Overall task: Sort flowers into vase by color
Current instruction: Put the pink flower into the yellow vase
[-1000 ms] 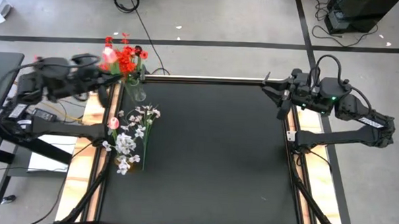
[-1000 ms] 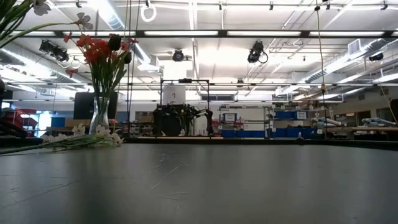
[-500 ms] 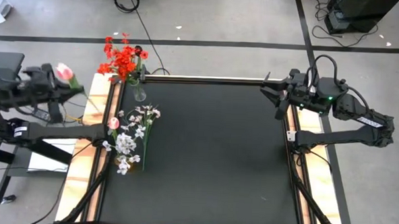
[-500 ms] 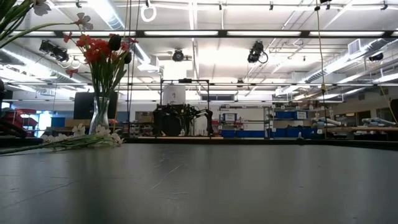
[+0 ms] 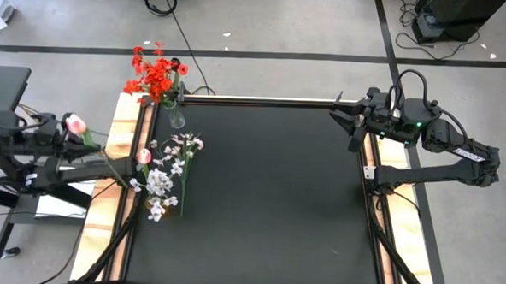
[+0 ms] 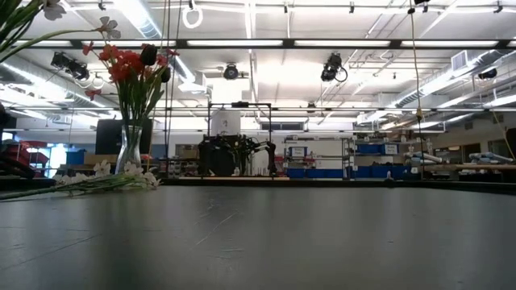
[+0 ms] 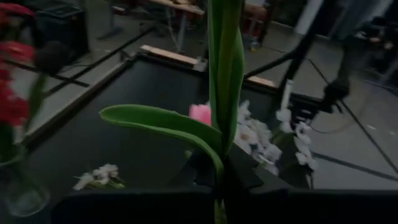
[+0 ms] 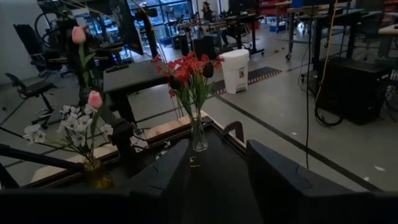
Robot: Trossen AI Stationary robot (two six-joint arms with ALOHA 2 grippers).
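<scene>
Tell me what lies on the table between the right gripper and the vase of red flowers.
Nothing: in the high view, bare black table stretches from the right gripper to the vase of red flowers.

Red sprays (image 5: pixel 157 73) upright in clear vase (image 5: pixel 176 115), far-left corner. White sprays (image 5: pixel 168 174) + pink tulip (image 5: pixel 144 156) upright in amber vase nearby. 2nd pink tulip (image 5: pixel 76 124) held off the left edge.

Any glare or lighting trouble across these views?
Low view: ceiling strip lights glare, red flowers and vase are backlit, table shows a sheen. Left wrist view: dim, left pincer nearly black around the pink tulip stem. High view: even light, no glare on the table.
</scene>
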